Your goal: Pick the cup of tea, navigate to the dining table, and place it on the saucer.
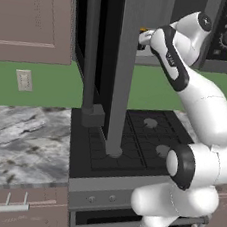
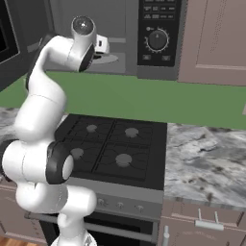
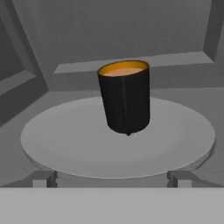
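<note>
Standing mid-turntable (image 3: pixel 52 140), cup of tea (image 3: pixel 125 98) has room around.

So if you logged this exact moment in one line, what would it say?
phase: reaching | fingers: open, empty | cup of tea: upright on round grey plate, not yet grasped

My arm (image 1: pixel 206 109) is glossy white, built of rounded, swollen segments. Black bands ring the joints, and one long black strip with small pale lettering runs along the upper link (image 1: pixel 172 57). A round grey cap (image 2: pixel 82 25) closes the top joint. My hand's (image 3: pixel 112 178) two fingertips (image 3: pixel 43 178) are small grey blocks.
</note>
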Motion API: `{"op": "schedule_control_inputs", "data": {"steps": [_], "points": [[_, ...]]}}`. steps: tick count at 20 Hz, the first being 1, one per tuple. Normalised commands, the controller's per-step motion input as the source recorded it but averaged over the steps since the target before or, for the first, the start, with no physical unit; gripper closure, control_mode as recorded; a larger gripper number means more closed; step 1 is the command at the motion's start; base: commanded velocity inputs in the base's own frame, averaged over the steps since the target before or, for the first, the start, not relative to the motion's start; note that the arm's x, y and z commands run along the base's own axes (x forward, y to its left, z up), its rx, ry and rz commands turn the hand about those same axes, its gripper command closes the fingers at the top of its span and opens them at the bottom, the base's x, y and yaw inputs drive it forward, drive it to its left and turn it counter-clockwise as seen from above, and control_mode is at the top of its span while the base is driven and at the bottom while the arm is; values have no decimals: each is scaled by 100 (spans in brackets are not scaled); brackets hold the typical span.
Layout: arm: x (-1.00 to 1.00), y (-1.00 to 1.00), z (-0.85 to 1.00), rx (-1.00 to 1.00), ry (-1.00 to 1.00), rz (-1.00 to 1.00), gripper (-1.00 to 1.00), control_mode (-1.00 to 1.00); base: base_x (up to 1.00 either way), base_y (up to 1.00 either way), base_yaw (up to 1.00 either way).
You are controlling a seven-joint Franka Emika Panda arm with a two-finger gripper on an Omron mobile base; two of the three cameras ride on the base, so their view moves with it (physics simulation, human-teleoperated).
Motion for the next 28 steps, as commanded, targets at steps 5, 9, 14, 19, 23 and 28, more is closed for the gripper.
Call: {"op": "schedule_control_inputs", "data": {"steps": [5, 9, 14, 19, 23, 28], "points": [[51, 0, 0, -7, 3, 4, -100, -100, 0, 0, 0], [37, 0, 0, -8, 3, 2, -100, -100, 0, 0, 0], [40, 0, -5, -8, 0, 1, -100, -100, 0, 0, 0], [26, 0, -14, -4, 0, 0, -100, -100, 0, 0, 0], [2, 0, -1, 0, 0, 0, -100, -100, 0, 0, 0], [0, 0, 0, 0, 0, 0, 100, -100, 0, 0, 0]]}}
